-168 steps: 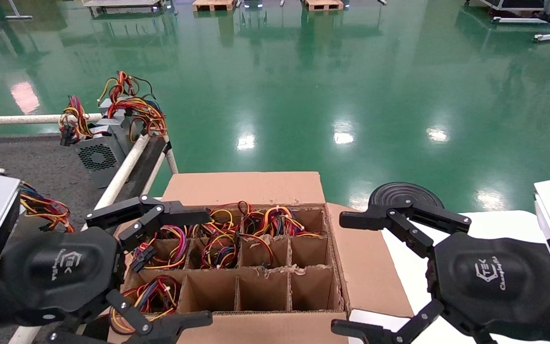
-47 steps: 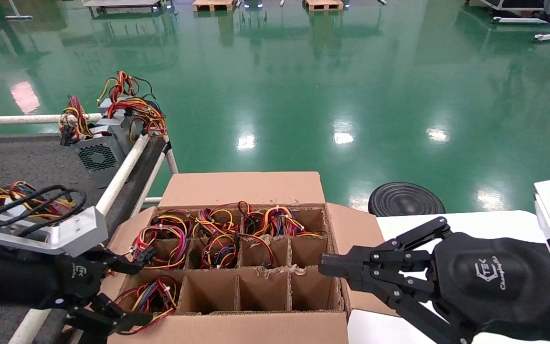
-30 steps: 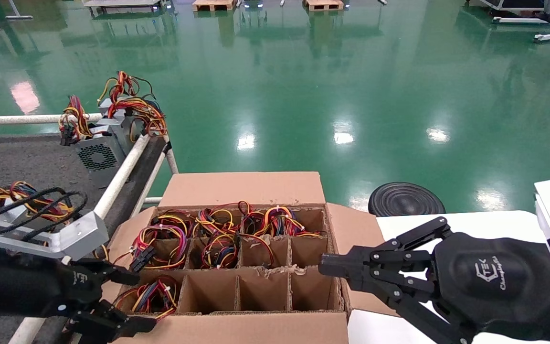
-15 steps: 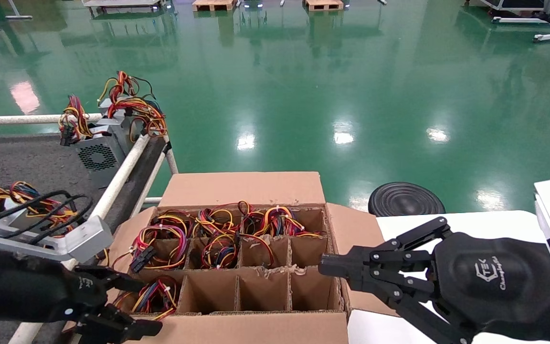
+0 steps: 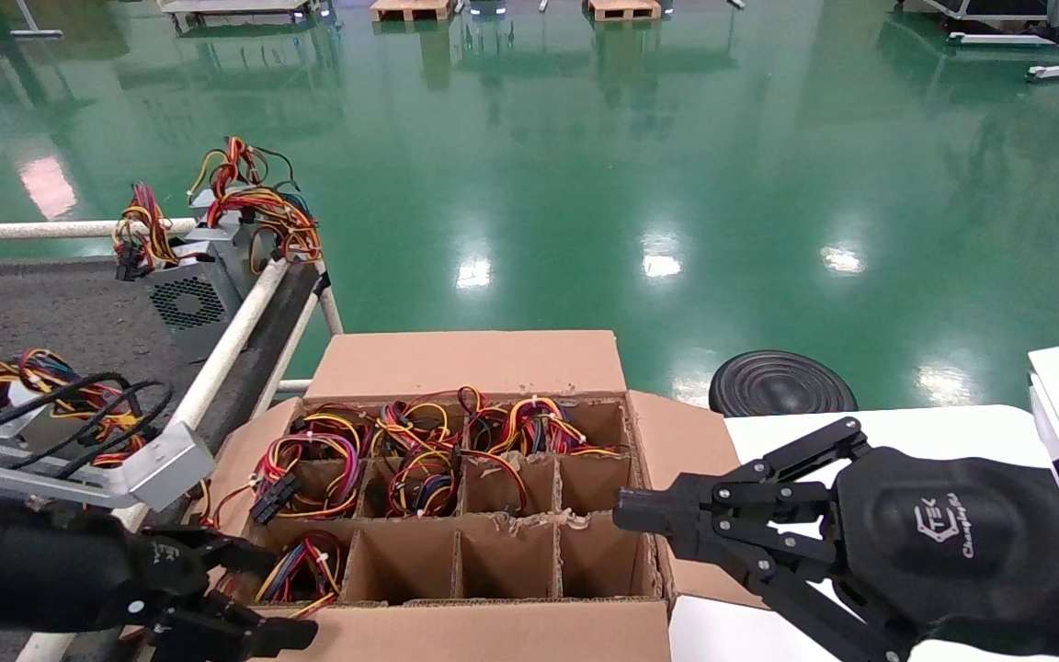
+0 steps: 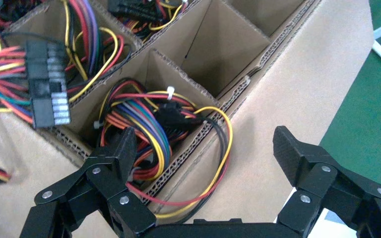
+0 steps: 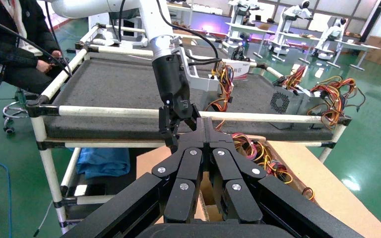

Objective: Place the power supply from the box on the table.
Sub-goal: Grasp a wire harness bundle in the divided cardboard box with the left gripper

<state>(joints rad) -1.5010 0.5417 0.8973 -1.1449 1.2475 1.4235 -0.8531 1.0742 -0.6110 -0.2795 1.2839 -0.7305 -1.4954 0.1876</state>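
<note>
- We have our left gripper hanging low over the near-left corner of the large brown corrugated cardboard box, its black jaws spread wide and gripping nothing.
- One jaw stands over the near-left cell of the box's cardboard divider grid; the other is out past the carton's outer wall, so the wall edge runs between them.
- Just beyond that inner jaw we see the silver-grey power supply's thick bunch of red, yellow, orange and black wires filling the cell, with loops spilling over the wall edge between the jaws; the metal body itself is hidden down in the cell.
- More wire bunches fill the left and far cells, farther off from the jaws; the three cells beside the near-left one hold nothing we can see.
- The dark grey rough-textured table with white tubular rails lies to our left of the box, carrying two grey power supplies at its far corner.
- Our right gripper is clenched, its tips at the box's right wall, above the smooth white tabletop.
</note>
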